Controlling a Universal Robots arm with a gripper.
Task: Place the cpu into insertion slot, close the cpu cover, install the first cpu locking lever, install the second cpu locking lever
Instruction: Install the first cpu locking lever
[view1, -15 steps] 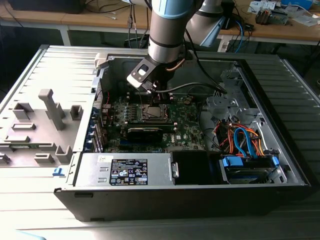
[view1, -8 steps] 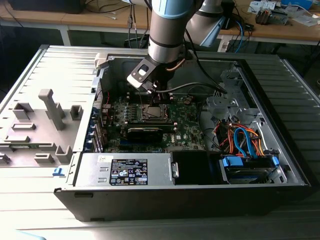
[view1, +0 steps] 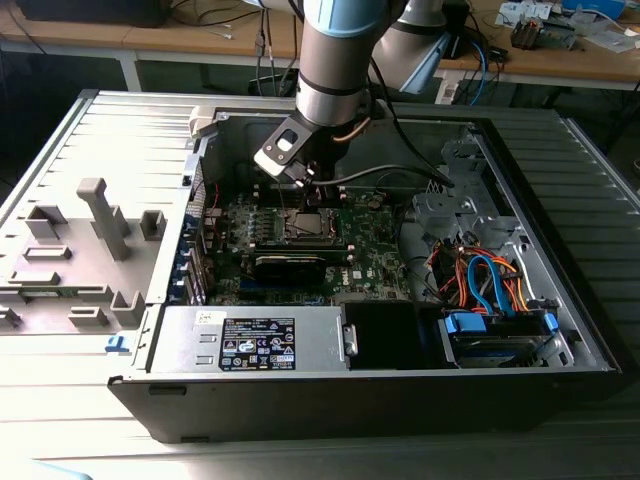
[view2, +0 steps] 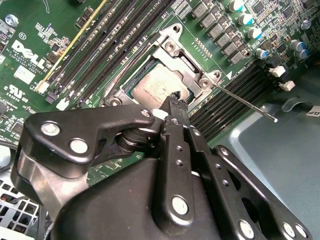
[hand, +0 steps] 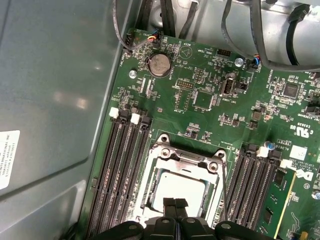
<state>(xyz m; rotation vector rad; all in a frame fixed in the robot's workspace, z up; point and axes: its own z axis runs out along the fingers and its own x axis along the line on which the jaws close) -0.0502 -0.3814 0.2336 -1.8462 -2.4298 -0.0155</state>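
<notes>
dull grey metal cpu, shiny metal cpu cover, seemingly matt pincer

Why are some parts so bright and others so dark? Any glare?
In the exterior view the pale grey ridged tabletop is washed out while the open dark computer case sits shaded inside; in the first wrist view soft bright patches glare off the grey metal case wall; in the second wrist view the silvery-grey square cpu catches light.
</notes>
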